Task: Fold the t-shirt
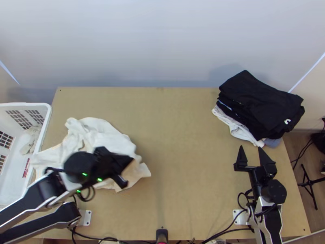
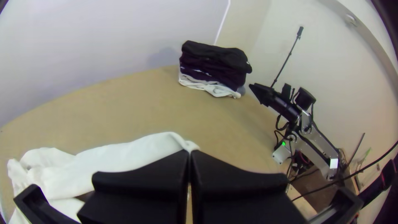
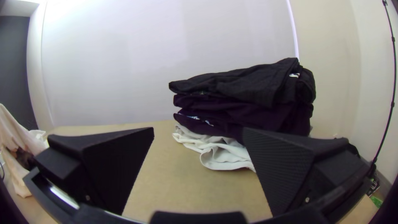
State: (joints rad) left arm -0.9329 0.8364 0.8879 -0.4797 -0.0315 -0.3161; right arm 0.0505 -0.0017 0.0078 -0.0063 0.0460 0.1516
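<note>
The white t-shirt [image 1: 103, 136] lies bunched at the table's left, part of it raised under and around my left gripper [image 1: 129, 164]. In the left wrist view my left gripper [image 2: 190, 155] is shut, its fingers together on an edge of the white t-shirt [image 2: 141, 151]; the cloth drapes away from the fingertips. My right gripper [image 1: 251, 149] stands open over the table's right part, apart from the t-shirt. In the right wrist view my right gripper [image 3: 199, 132] has nothing between its fingers, and the t-shirt [image 3: 16, 137] hangs far off.
A stack of folded dark clothes [image 1: 260, 103], with light ones at the bottom, sits at the table's back right, just beyond my right gripper. A white basket [image 1: 48, 116] stands against the left edge. Bare wood of the table [image 1: 185, 142] lies between the arms.
</note>
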